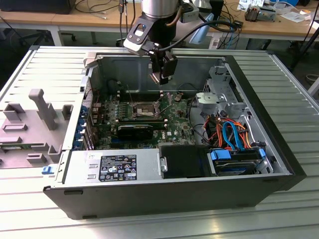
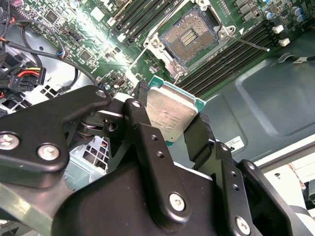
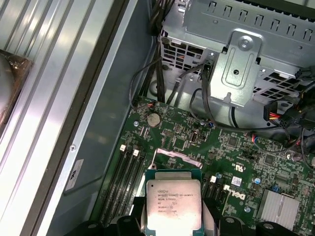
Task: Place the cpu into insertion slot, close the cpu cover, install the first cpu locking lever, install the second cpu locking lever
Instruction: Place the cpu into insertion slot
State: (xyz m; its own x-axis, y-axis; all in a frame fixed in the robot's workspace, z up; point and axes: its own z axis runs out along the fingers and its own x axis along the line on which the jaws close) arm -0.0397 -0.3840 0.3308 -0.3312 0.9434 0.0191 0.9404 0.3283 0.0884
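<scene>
Where the open computer case (image 1: pixel 174 199) presents its near wall, a grey power supply (image 1: pixel 114 168) fills the near corner on the exterior view's left. Drives (image 1: pixel 234 162) trailing blue and orange cables (image 1: pixel 232 134) occupy the near corner on the exterior view's right.

Behind them lies the green board (image 1: pixel 174 124), with the insertion slot (image 1: pixel 144 110) near its middle: a dark square recess in a silver rim, uncovered and unoccupied. A thin metal lever (image 2: pixel 251 44) juts beside it; how the cpu cover stands cannot be made out with certainty.

Above the board, toward the case's far wall, hangs the gripper (image 1: pixel 162 75), well clear of the slot. Its black fingers (image 2: pixel 139 110) are set about half open on opposite edges of the cpu (image 2: pixel 170 113), carried flat with its metal top toward the wrist.

Critical relation: the slot lies below the chip and offset from it, toward the case's near wall and slightly to the exterior view's left. Whether the chip's edges sit square with the slot's rim is hard to judge.

Hidden: the chip's underside faces away, and the fingers cover two of its edges.

Farthest, beyond the slatted table (image 1: pixel 279 74), stand benches (image 1: pixel 50 20) cut off at the frame, their clutter too small to name.
</scene>
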